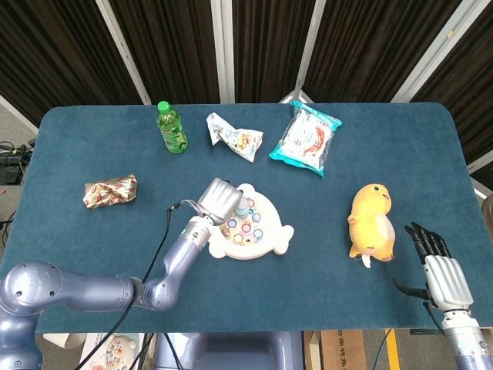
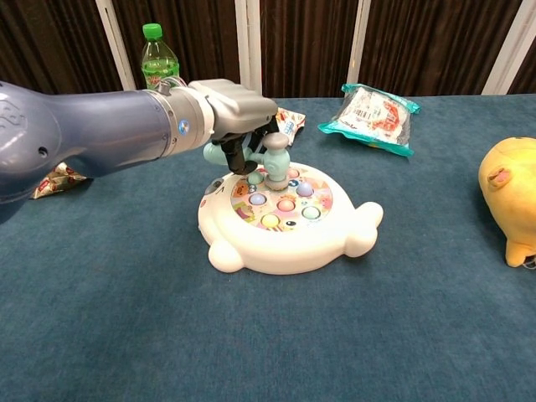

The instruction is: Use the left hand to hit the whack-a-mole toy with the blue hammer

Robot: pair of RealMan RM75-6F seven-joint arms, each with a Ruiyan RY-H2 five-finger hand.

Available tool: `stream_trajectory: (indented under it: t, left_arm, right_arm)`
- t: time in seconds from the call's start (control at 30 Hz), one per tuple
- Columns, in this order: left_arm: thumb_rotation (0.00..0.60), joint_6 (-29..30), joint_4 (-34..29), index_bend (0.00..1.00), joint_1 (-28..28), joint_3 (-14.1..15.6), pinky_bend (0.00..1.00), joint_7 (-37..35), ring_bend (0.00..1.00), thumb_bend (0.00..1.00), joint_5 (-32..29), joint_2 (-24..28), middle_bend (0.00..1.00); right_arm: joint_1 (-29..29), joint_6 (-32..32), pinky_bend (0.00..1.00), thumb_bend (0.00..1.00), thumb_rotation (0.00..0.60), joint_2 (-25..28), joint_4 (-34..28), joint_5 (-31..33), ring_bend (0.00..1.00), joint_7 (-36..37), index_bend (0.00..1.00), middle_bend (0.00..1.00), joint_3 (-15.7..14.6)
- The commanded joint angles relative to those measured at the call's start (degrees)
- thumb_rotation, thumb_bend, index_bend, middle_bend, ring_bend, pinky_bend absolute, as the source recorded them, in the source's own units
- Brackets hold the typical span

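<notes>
The white whack-a-mole toy [image 1: 254, 235] [image 2: 289, 230] with coloured round buttons lies at the middle of the blue table. My left hand [image 1: 216, 200] [image 2: 236, 107] grips the handle of the pale blue hammer [image 2: 266, 159] [image 1: 241, 206] over the toy's rear left side. The hammer's head stands upright and touches the buttons at the back of the toy. My right hand [image 1: 441, 270] is held above the table's near right edge, fingers spread and holding nothing; the chest view does not show it.
A green bottle [image 1: 171, 128] [image 2: 157, 54], a crumpled snack wrapper [image 1: 234, 138] and a teal snack bag [image 1: 306, 140] [image 2: 373, 108] lie along the back. A shiny wrapped packet [image 1: 110, 191] is at the left. A yellow plush toy [image 1: 371, 221] [image 2: 509, 198] lies at the right.
</notes>
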Motion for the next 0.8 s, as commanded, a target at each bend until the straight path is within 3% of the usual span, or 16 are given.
stream_trajectory:
  t: [0.03, 0.43, 0.63, 0.7, 0.8]
  left_arm:
    - [0.6, 0.1, 0.1, 0.62, -0.2, 0.4, 0.56, 0.5, 0.42, 0.58, -0.2, -0.2, 0.47]
    - [0.6, 2.3, -2.8, 0.62, 0.0, -0.3, 0.56, -0.1, 0.42, 0.58, 0.4, 1.9, 0.47]
    - [0.6, 5.2, -8.9, 0.62, 1.5, -1.0, 0.56, -1.7, 0.42, 0.58, 1.8, 5.9, 0.47]
    - [0.6, 7.6, -14.4, 0.62, 4.1, 0.8, 0.56, -3.0, 0.42, 0.58, 4.3, 9.0, 0.47]
    - [0.6, 9.2, -17.6, 0.62, 6.4, 2.7, 0.56, -4.6, 0.42, 0.58, 6.7, 11.2, 0.47]
  right_arm:
    - [0.0, 0.0, 0.0, 0.22, 0.6, 0.0, 0.0, 0.0, 0.0, 0.0, 0.0, 0.0, 0.0]
    - [-0.1, 0.2, 0.0, 0.22, 0.6, 0.0, 0.0, -0.1, 0.0, -0.1, 0.0, 0.0, 0.0]
    - [0.0, 0.3, 0.0, 0.22, 0.6, -0.2, 0.2, -0.1, 0.0, -0.4, 0.0, 0.0, 0.1]
    - [-0.1, 0.5, 0.0, 0.22, 0.6, -0.3, 0.4, -0.2, 0.0, -0.5, 0.0, 0.0, 0.1]
    - [-0.2, 0.8, 0.0, 0.22, 0.6, -0.3, 0.5, -0.5, 0.0, -0.6, 0.0, 0.0, 0.1]
